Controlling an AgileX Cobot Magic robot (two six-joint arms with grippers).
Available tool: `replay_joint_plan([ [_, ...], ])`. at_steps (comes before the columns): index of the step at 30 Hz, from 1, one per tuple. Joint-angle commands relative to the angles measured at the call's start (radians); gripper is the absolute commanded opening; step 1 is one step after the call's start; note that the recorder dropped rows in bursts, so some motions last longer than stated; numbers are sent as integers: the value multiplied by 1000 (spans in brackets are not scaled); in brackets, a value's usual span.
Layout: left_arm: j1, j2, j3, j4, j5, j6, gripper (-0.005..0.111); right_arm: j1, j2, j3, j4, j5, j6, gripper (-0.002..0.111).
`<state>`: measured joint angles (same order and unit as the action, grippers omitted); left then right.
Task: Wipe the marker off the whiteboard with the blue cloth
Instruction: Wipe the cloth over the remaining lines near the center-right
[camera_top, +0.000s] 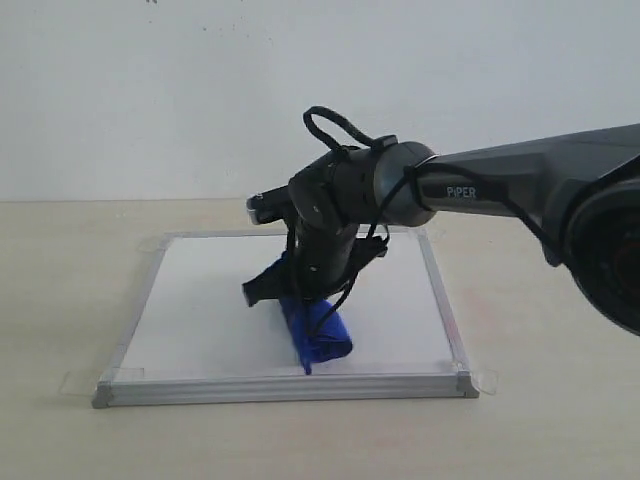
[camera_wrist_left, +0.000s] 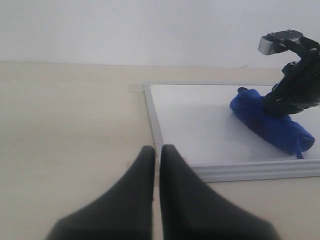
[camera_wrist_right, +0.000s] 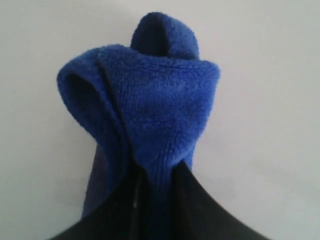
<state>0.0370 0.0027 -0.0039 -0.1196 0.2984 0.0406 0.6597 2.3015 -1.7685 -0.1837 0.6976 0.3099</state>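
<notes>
The whiteboard (camera_top: 210, 310) lies flat on the table, silver-framed, its white surface showing no red marker lines in any view. The blue cloth (camera_top: 318, 332) is bunched on the board near its front edge, and my right gripper (camera_top: 300, 300) is shut on it, pressing it down. In the right wrist view the blue cloth (camera_wrist_right: 150, 105) bulges out from between the black fingers (camera_wrist_right: 200, 210) over the white surface. My left gripper (camera_wrist_left: 157, 152) is shut and empty, hovering over the table just off the whiteboard's corner (camera_wrist_left: 155, 130); from there the blue cloth (camera_wrist_left: 270, 125) shows too.
The beige table (camera_top: 60, 280) surrounds the board, with a pale wall behind. Clear tape tabs (camera_top: 485, 380) stick out at the board's corners. The right arm (camera_top: 520, 180) reaches in from the right over the board.
</notes>
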Motion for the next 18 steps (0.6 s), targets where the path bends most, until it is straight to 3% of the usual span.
replay_joint_plan([
  [1,3,-3,4,5,1,5,4,-53,1,2,-286,275,72,-1],
  [4,3,-3,4,5,1,5,4,-90,1,2,-386,383,72,-1],
  [8,3,-3,4,5,1,5,4,-101,1,2,-357,405,72,-1],
  [11,3,-3,4,5,1,5,4,-101,1,2,-124,294,67,-1],
  [16,3,-3,4,5,1,5,4,-101,1,2,429,76,-222,-1],
  [18,3,-3,4,5,1,5,4,-101,1,2,445,54,-234,-1],
])
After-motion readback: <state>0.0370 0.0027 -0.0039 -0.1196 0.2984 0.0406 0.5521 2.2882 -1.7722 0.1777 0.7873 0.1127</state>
